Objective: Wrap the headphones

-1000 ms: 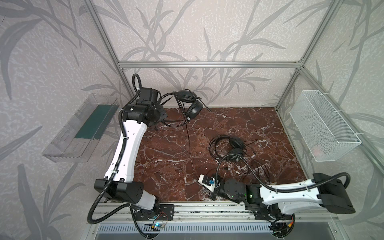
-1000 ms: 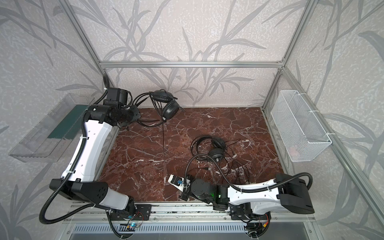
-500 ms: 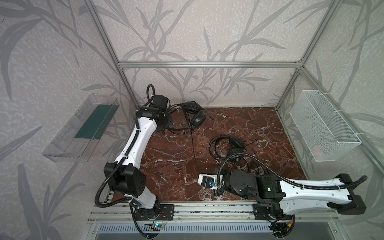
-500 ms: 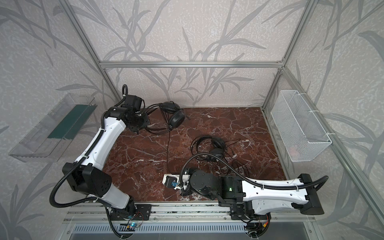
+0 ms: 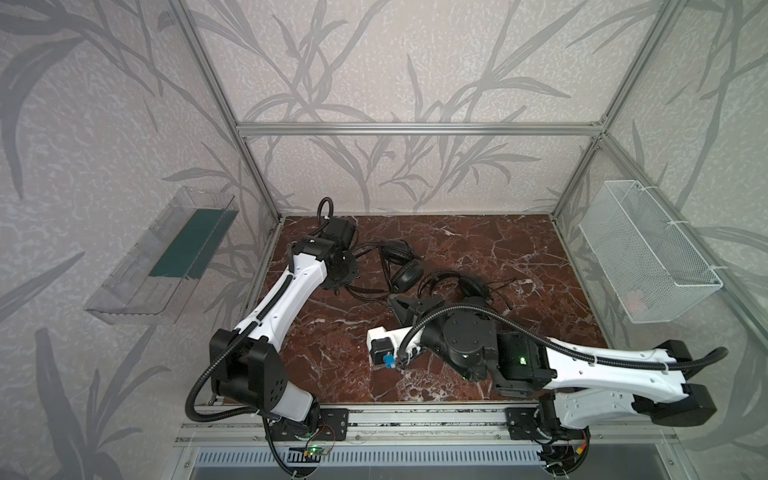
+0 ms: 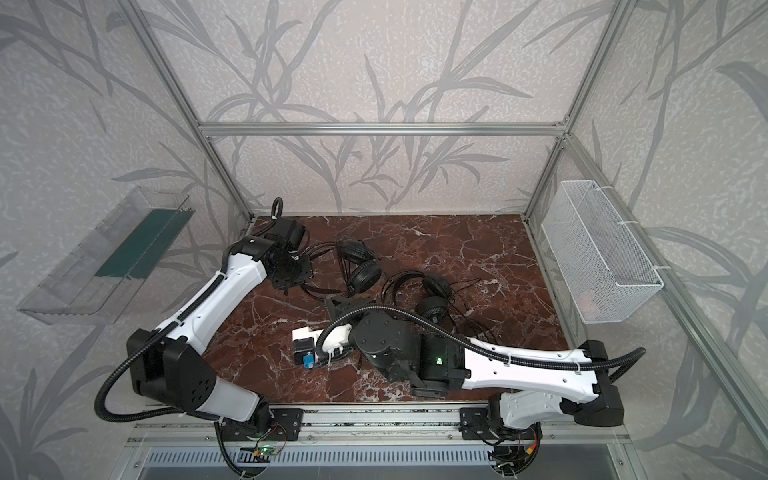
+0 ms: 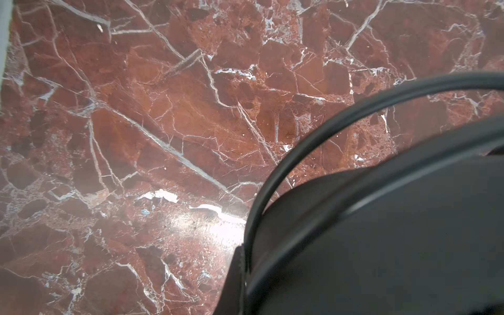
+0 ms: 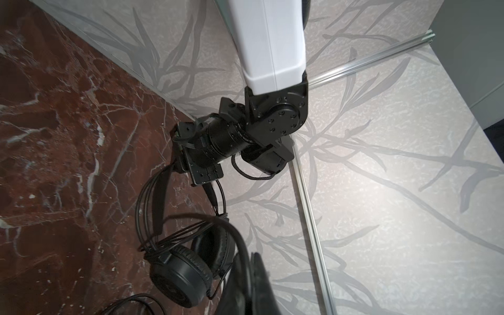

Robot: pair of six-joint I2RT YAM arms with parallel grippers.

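Left end effector (image 5: pixel 347 272) clamped on the headband of one headset (image 5: pixel 401 266), earcups held above the tabletop (image 5: pixel 478 237) just beside it; right end effector (image 5: pixel 409 302) closed on the first headset's cable, just beside the second headset (image 5: pixel 471 286).

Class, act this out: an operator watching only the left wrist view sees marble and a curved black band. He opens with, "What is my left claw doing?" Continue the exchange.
Observer: The left claw is shut on the band of a headset near the table's back left corner.
Operator: Is that the only headset?
Observer: No. A second headset lies on the table just right of it, with its cable loose.
Operator: Where is the right claw?
Observer: The right claw is shut, with its tip close to the first headset's earcup. It grips that headset's cable.
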